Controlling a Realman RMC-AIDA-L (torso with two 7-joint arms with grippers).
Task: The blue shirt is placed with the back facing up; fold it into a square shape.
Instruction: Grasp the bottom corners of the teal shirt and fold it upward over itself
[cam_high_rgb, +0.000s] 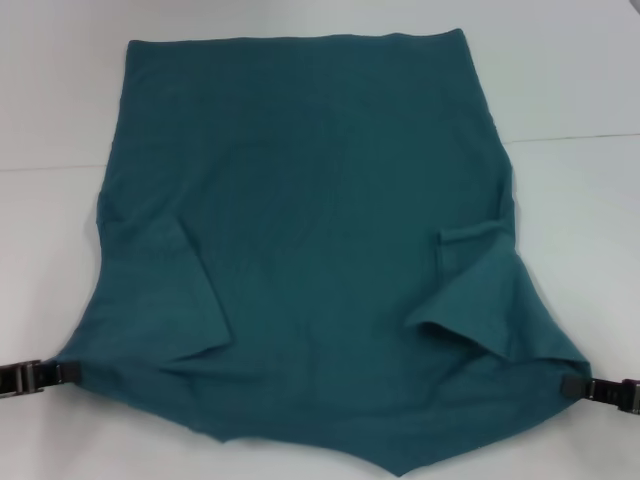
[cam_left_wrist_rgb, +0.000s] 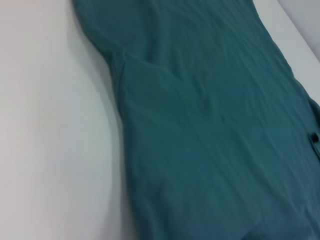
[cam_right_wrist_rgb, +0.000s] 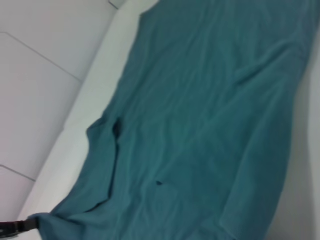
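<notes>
The blue shirt (cam_high_rgb: 310, 220) lies plain side up on the white table, both short sleeves folded inward over the body. In the head view my left gripper (cam_high_rgb: 60, 372) is shut on the shirt's near left corner and my right gripper (cam_high_rgb: 572, 385) is shut on its near right corner, with the cloth hanging slack between them. The near edge sags to a point between them. The left wrist view shows the blue shirt (cam_left_wrist_rgb: 210, 130) running away across the table. In the right wrist view the blue shirt (cam_right_wrist_rgb: 200, 125) stretches toward the left gripper (cam_right_wrist_rgb: 22, 226) far off.
The white table (cam_high_rgb: 570, 90) surrounds the shirt, with a thin seam line crossing it on both sides. A pale panelled wall (cam_right_wrist_rgb: 45, 75) shows beyond the table in the right wrist view.
</notes>
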